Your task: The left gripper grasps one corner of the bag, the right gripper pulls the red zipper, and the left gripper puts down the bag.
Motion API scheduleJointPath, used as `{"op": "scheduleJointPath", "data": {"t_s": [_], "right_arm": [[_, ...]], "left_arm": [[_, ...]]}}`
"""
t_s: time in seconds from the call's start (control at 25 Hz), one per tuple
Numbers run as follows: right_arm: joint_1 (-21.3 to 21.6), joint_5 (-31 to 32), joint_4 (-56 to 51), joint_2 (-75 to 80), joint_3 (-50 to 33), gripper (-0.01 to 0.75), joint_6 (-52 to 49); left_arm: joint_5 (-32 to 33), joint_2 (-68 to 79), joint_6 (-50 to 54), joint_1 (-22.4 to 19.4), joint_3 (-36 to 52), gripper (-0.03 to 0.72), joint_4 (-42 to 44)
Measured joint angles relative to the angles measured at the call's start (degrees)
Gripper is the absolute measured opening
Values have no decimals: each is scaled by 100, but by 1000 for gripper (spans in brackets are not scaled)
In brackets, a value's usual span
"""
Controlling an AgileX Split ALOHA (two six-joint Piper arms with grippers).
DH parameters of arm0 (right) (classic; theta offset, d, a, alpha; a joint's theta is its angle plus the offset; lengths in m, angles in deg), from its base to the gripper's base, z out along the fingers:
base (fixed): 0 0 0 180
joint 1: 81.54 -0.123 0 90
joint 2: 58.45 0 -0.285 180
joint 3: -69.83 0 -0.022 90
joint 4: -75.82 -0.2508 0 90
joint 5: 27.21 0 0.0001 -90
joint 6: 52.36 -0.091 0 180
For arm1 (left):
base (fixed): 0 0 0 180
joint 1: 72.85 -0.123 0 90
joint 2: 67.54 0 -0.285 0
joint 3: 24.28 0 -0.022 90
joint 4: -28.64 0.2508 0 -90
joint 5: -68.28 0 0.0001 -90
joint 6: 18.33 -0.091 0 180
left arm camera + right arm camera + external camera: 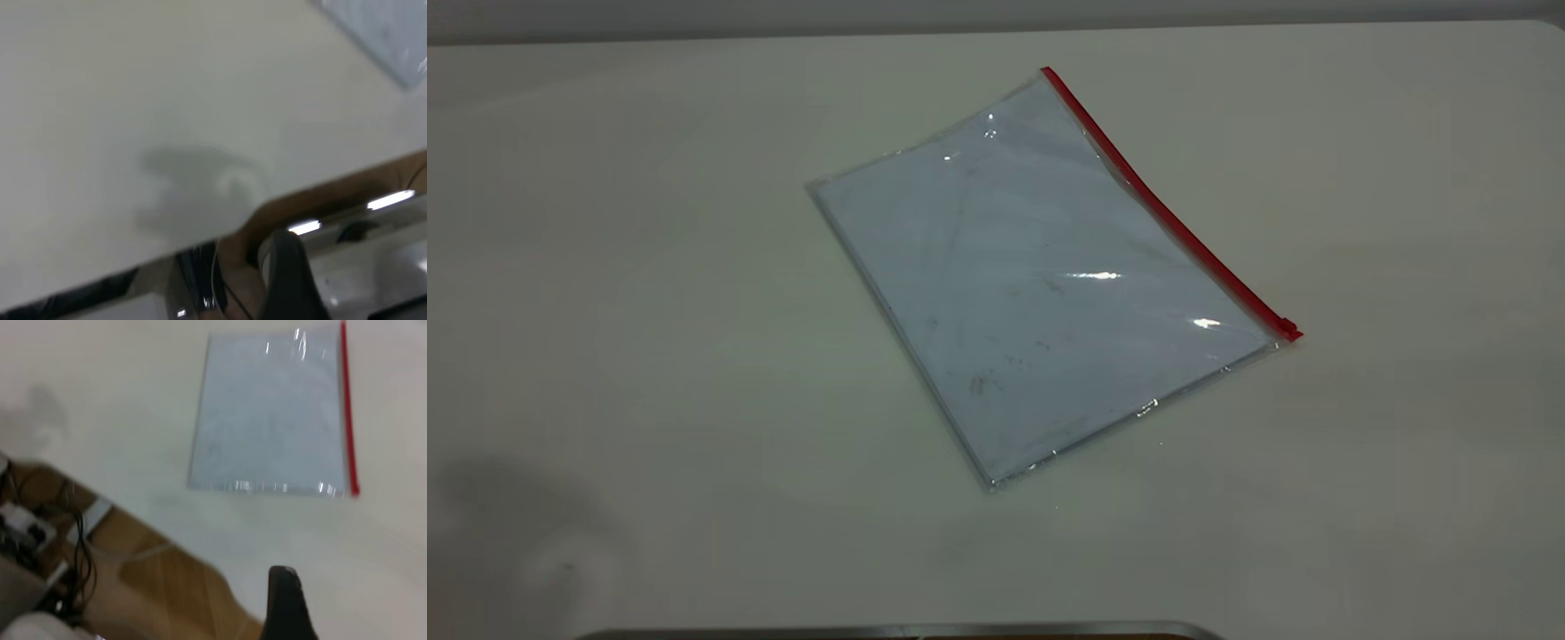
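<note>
The bag (1032, 276) lies flat and skewed in the middle of the white table (649, 267), with smudged white paper showing through. The red zipper (1165, 213) runs along its right edge, and the slider tab (1287, 327) sits at the near right corner. Neither gripper shows in the exterior view. Only a dark part of the left gripper (288, 280) shows in the left wrist view, off the table's edge and far from the bag corner (390, 33). Part of the right gripper (287, 607) shows over the table edge, well short of the bag (270, 413) and its zipper (347, 413).
A blurred shadow (507, 524) falls on the table's near left. A metal strip (889, 631) runs along the front edge. Beyond the table edge are a wooden floor (167, 580) and loose cables (73, 547).
</note>
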Motion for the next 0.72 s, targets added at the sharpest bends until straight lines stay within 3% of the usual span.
{"op": "scheduleJointPath", "data": {"t_s": [0.4, 0.72], "right_arm": [[0, 248, 710, -579, -417, 561, -115], [0, 156, 1130, -1041, -425, 561, -161]], "left_arm": [[0, -1938, -95, 0, 1859, 567, 0], [-91, -3327, -270, 0, 2630, 567, -77]]}}
